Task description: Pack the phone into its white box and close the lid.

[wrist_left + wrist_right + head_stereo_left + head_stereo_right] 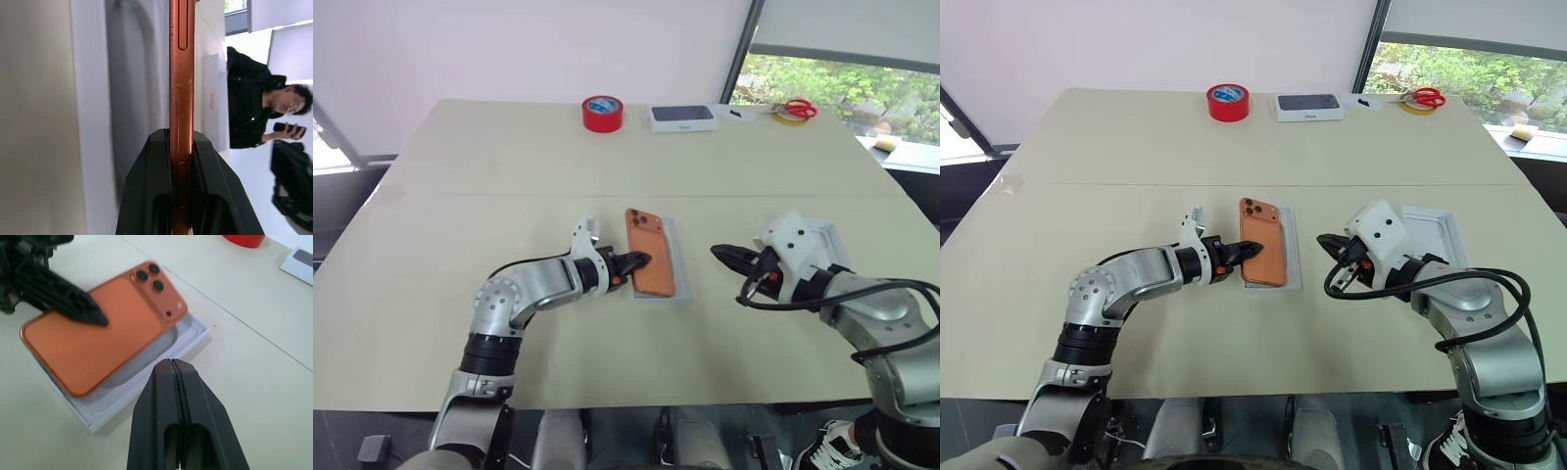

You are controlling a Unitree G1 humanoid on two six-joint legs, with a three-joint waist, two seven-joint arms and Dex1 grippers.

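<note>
Left gripper (pixel 1246 251) pinches phone (pixel 1264 245) edge over white box (pixel 1292 257); right gripper (pixel 1328 242) pressed together.

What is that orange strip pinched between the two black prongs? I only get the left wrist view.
Observer: That's the phone seen edge-on. From above, its orange back and three camera lenses face up, and the left tool grips one long side.
Operator: Is it packed yet?
Observer: Not seated. It hangs askew over the open white box, with one end past the rim.
Operator: What is the other arm doing?
Observer: The right tool is shut and empty, off to the box's right.
</note>
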